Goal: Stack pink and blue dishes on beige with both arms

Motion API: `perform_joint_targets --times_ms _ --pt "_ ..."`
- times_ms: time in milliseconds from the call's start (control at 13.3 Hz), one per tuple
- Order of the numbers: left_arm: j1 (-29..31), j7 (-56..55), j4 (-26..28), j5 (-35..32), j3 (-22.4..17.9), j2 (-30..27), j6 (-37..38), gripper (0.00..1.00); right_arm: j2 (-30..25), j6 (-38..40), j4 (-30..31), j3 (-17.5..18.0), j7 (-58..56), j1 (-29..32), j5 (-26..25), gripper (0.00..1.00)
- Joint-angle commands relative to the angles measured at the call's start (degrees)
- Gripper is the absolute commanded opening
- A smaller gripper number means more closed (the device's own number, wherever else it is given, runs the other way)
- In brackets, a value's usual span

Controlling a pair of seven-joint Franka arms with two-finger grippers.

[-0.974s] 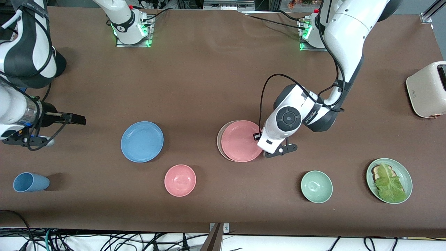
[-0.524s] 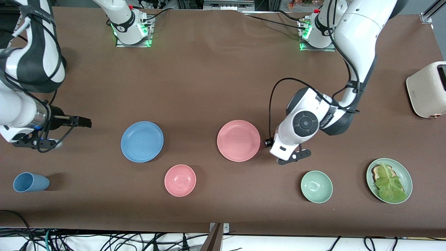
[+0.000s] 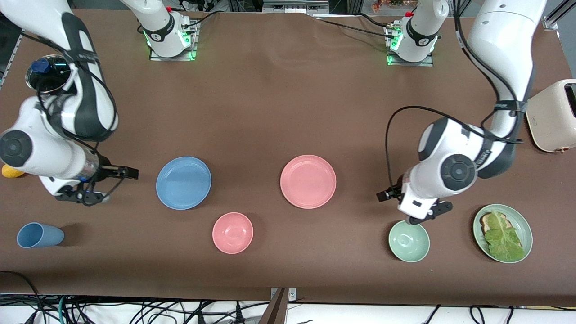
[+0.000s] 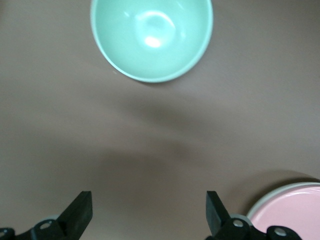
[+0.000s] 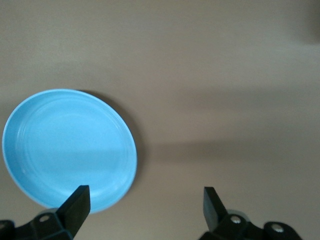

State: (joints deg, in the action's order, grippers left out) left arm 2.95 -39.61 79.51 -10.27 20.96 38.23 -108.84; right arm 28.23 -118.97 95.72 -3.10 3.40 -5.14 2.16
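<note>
The pink plate (image 3: 308, 181) sits on the beige plate (image 4: 260, 200), well apart from the left pincer (image 3: 390, 194), spread wide and empty. The right pincer (image 3: 127, 172), also wide, hangs near the blue plate (image 3: 183, 182).

table (image 3: 279, 99) | blue plate (image 3: 183, 182) | pink bowl (image 3: 232, 232) | green bowl (image 3: 408, 241) | toaster (image 3: 551, 115)

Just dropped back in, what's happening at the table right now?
The pink plate already sits on the beige plate, whose rim shows only in the left wrist view. The left pincer is open and empty, over the table between that stack and the green bowl. The blue plate lies unstacked on the table, with the right pincer open beside it.
</note>
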Motion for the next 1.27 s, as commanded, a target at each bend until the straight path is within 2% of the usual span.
perform_joint_targets --times_ms 0,300,375,599,824,899,1049,1199 --pt "3.4 6.7 0.6 -0.7 0.7 -1.8 2.7 1.0 1.7 -6.8 3.5 0.4 0.1 -1.4 0.9 0.99" --pt "8.3 14.2 1.3 -0.5 0.7 -2.9 4.1 1.0 3.9 -18.7 10.8 0.4 0.1 -2.0 0.9 0.95" --pt "9.0 17.5 2.8 0.4 0.1 -5.3 4.1 1.0 3.9 -18.8 11.2 0.4 0.2 -2.4 0.9 0.93" --pt "7.6 28.7 8.7 8.3 -8.5 -13.0 3.9 1.0 3.9 -18.8 12.1 0.5 0.2 -2.6 0.9 0.69" --pt "2.7 37.2 16.7 10.4 -17.4 -23.4 3.9 1.0 4.0 -18.4 12.1 0.5 1.9 -2.9 1.0 0.32" --pt "1.2 36.8 18.7 10.4 -18.8 -26.7 4.0 1.0 4.0 -18.4 12.1 0.5 2.0 -2.9 1.0 0.2" --pt "0.0 36.1 21.6 10.1 -19.7 -33.0 4.7 1.0 4.0 -18.4 12.1 0.5 1.9 -3.2 1.0 0.03" --pt "0.0 36.9 22.4 10.1 -19.7 -37.7 5.0 1.0 4.0 -18.3 12.1 0.5 1.8 -3.1 1.0 0.0"
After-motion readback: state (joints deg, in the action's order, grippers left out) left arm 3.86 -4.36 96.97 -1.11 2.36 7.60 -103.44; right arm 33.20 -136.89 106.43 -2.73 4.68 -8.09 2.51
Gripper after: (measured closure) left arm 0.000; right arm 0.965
